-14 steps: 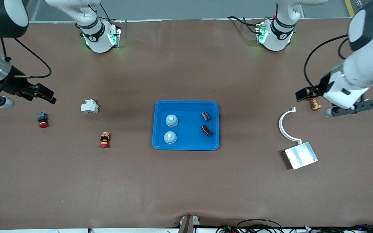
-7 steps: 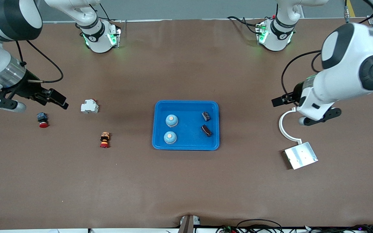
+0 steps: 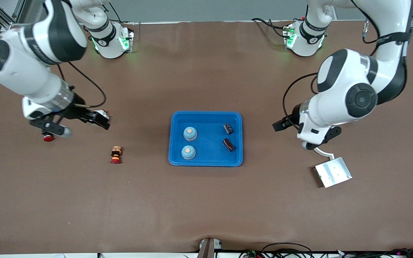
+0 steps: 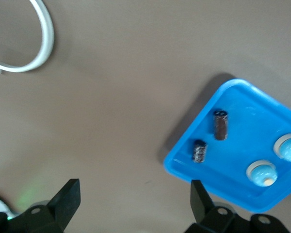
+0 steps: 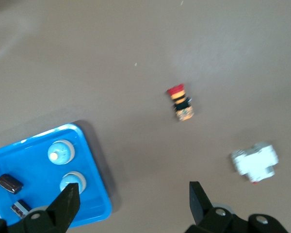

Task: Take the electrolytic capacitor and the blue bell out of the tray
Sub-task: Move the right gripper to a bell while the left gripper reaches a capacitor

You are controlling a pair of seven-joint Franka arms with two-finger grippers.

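Two bells and two capacitors lie in a blue tray (image 3: pixel 206 163) at the middle of the table. Going across the front view from the right arm's end: the right gripper (image 3: pixel 100 122) hangs over a white block (image 5: pixel 255 162), which it mostly hides from the front camera, and over a red button (image 3: pixel 48 138) that peeks out beneath the wrist. Its jaws stand wide open and hold nothing; in the right wrist view both fingers (image 5: pixel 68 204) frame bare table. Nearer to the front camera than the block, between it and the tray, lies an orange and red switch (image 3: pixel 115 154).

In the tray, the two bells sit on the side toward the right arm's end: the first bell (image 3: pixel 190 133) farther from the front camera, the second bell (image 3: pixel 188 152) just beside it and nearer. Toward the left arm's end of the tray lie the capacitors: the short capacitor (image 3: pixel 228 128) farther from the camera, the long capacitor (image 3: pixel 228 144) nearer and tilted. Bells and capacitors are well apart, none touching.

Next comes the left gripper (image 3: pixel 280 126), over bare table between the tray and a white hook (image 4: pixel 31 43). Its jaws are also wide open and empty; the left wrist view shows the fingers (image 4: pixel 68 201) apart with the tray's corner between them farther off. The hook is largely covered by the left arm in the front view. Touching the hook's nearer end lies a metal plate (image 3: pixel 333 172), the thing closest to the front camera at that end.
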